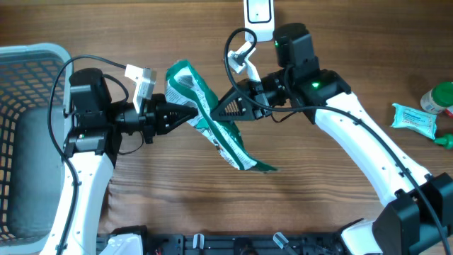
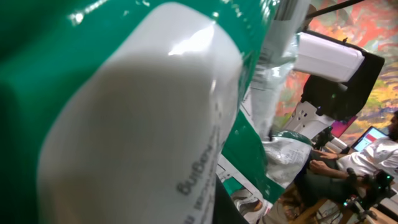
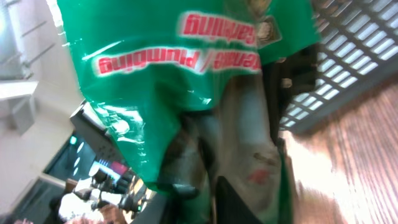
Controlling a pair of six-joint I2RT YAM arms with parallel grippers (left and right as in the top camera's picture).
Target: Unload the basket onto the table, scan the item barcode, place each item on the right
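The item is a green and white plastic bag (image 1: 212, 117), held up over the wooden table between both arms and hanging down to the lower right. My left gripper (image 1: 191, 108) is shut on the bag's upper left part. My right gripper (image 1: 214, 110) meets it from the right, jaws close together with the bag between them. The bag (image 2: 137, 118) fills the left wrist view, so those fingers are mostly hidden. In the right wrist view the bag (image 3: 186, 68) hangs in front, with its lower part between the dark fingers (image 3: 239, 202). No barcode shows clearly.
A white scanner-like device (image 1: 258, 13) sits at the table's far edge, just above the right arm. A blue-grey basket (image 1: 28, 64) stands at the left. At the far right lie a teal packet (image 1: 414, 119) and a green-capped bottle (image 1: 440, 97).
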